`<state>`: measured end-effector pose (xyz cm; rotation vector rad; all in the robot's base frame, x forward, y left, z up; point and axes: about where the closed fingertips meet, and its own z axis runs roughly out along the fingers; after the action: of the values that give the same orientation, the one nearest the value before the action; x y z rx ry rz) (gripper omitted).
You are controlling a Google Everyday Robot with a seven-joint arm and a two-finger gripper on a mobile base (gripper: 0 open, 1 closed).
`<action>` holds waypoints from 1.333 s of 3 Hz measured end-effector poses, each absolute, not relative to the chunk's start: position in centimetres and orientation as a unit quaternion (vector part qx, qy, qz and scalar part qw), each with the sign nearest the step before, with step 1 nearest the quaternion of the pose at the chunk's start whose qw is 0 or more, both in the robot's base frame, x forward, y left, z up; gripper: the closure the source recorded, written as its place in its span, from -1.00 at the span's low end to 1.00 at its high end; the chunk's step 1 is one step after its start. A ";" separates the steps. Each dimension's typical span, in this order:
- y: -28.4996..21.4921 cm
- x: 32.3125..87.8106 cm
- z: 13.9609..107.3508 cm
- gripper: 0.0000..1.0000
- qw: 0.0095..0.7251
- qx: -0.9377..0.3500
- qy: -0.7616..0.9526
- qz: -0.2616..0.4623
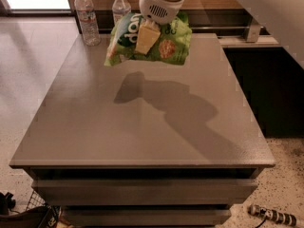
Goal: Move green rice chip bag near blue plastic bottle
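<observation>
My gripper (146,38) hangs from the white arm at the top of the camera view and is shut on the green rice chip bag (172,41). The bag is held in the air above the far part of the grey table (142,127) and casts a shadow on the top. The blue plastic bottle (120,4), with a white cap, stands at the table's far edge just behind the bag's left part, which hides its lower body. The bag is close to it in the view.
A clear ribbed bottle with a faint reddish label (87,17) stands at the far left corner. A dark cabinet is to the right of the table. A power strip (273,216) lies on the floor at the front right, and a basket (28,213) at the front left.
</observation>
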<state>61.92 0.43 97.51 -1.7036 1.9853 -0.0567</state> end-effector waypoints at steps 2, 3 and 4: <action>-1.9 70.3 103.3 1.00 0.327 -0.569 0.753 -0.058; -4.4 72.7 101.4 1.00 0.325 -0.535 0.779 -0.041; -5.6 74.7 99.8 1.00 0.334 -0.517 0.788 -0.022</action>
<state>74.72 -5.55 99.77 -1.3507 2.0568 -0.0574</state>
